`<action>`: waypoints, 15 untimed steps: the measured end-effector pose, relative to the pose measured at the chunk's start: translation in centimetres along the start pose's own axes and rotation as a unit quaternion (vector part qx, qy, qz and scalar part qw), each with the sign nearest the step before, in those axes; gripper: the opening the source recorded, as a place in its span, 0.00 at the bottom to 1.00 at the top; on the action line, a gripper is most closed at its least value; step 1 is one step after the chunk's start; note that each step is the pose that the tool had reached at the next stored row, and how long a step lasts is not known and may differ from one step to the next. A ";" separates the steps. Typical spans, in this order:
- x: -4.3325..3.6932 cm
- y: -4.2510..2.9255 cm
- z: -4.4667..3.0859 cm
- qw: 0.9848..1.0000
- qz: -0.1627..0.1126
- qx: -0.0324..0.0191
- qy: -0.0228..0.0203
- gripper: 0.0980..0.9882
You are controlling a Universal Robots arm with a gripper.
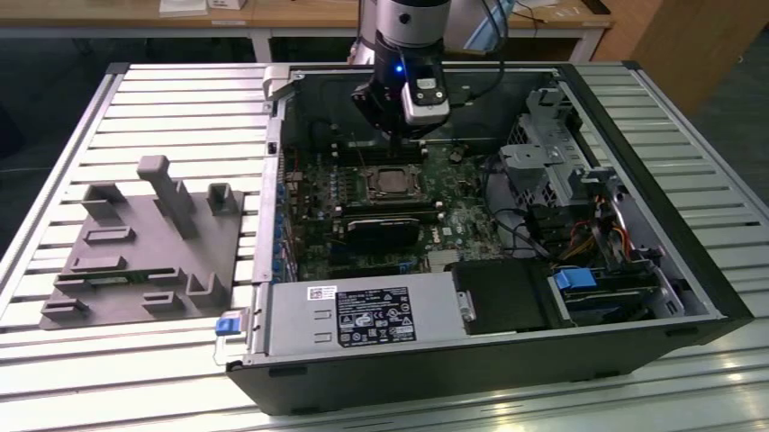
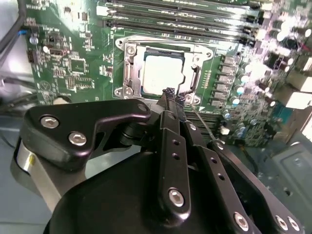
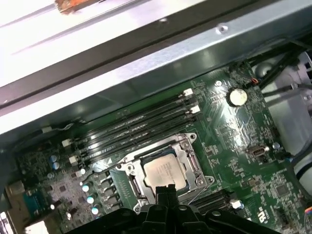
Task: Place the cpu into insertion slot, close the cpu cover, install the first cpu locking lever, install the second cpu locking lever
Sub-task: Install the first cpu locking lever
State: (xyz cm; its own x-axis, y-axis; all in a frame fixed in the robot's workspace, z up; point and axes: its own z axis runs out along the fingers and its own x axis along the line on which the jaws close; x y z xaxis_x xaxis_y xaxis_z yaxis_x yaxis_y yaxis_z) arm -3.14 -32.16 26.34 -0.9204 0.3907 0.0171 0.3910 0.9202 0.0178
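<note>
Claw [image 2: 170,95]: one, fingers pressed together, nothing visibly held.
Cpu [image 2: 163,73]: one, just beyond the claw's tips, seated in the one insertion slot [image 2: 120,90].
Cpu cover [image 2: 194,73]: one, lying flat around the cpu.
Computer case [image 1: 673,270]: one, open, holding the motherboard [image 1: 312,225] beneath the claw.

A grey fixture block [image 1: 144,243] lies on the slatted table [image 1: 121,360], beside the open computer case [image 1: 481,369].
</note>
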 end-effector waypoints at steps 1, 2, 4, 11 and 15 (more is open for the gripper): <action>0.00 0.00 0.00 1.000 -0.009 0.000 0.000 0.01; 0.00 0.00 0.00 1.000 -0.018 0.000 0.000 0.01; 0.00 0.00 0.01 0.999 -0.036 0.001 0.001 0.01; 0.00 0.00 0.01 0.996 -0.090 0.001 0.001 0.01; 0.52 -0.24 0.05 0.996 -0.092 -0.002 -0.006 0.01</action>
State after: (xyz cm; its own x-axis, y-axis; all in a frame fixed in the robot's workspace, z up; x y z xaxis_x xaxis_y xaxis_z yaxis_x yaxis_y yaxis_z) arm -3.71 -32.18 26.29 -0.9767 0.2148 0.0006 0.2147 0.9764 0.0229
